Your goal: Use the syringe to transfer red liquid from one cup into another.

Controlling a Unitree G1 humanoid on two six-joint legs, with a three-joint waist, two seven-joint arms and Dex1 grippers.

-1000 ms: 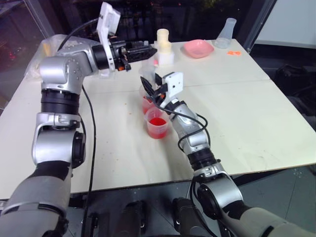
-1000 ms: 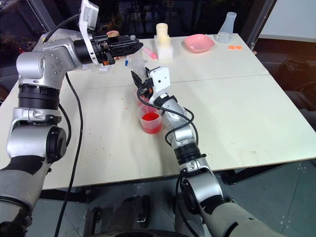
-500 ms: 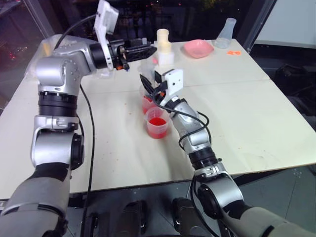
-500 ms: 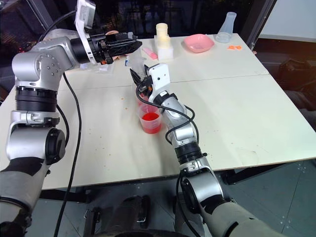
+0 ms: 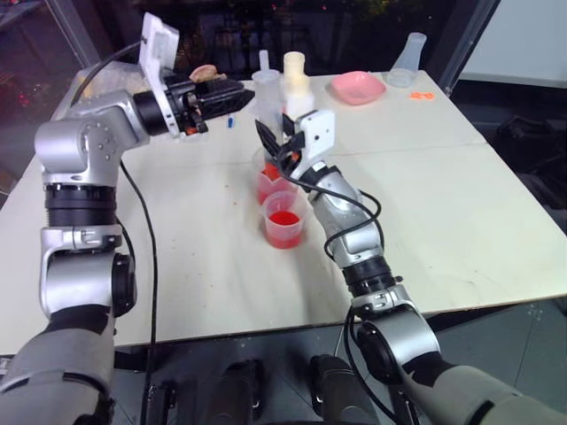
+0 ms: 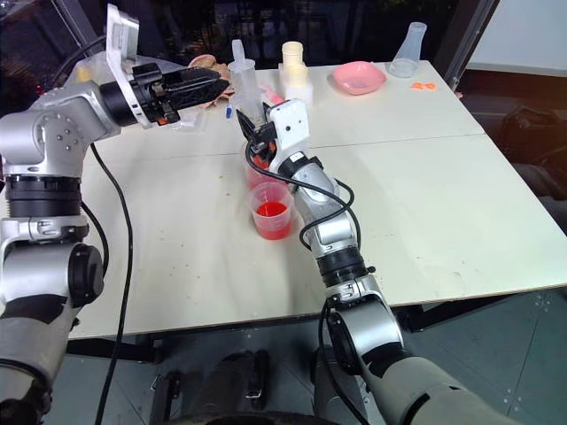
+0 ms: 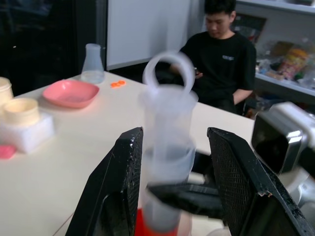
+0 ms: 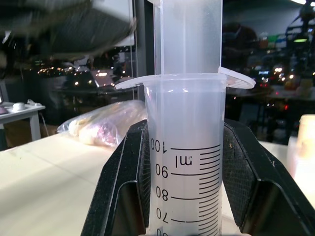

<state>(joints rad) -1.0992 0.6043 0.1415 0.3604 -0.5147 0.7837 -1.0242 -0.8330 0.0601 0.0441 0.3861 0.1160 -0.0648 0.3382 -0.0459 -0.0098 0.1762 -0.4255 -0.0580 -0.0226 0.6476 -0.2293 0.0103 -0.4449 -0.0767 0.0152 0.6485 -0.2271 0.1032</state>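
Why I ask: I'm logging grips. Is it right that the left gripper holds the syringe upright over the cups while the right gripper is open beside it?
Swapped. The right gripper is shut on the syringe, per the right wrist view; the left gripper is open beside it.

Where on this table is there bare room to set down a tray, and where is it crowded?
Free: the table on the robot's right of the two red cups, and the near-left area. Crowded: the far edge, with the pink bowl, flask and cream containers.

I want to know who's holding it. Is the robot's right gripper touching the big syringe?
Touching. In the right wrist view the right gripper has both black fingers pressed against the sides of the syringe barrel, with no gap showing.
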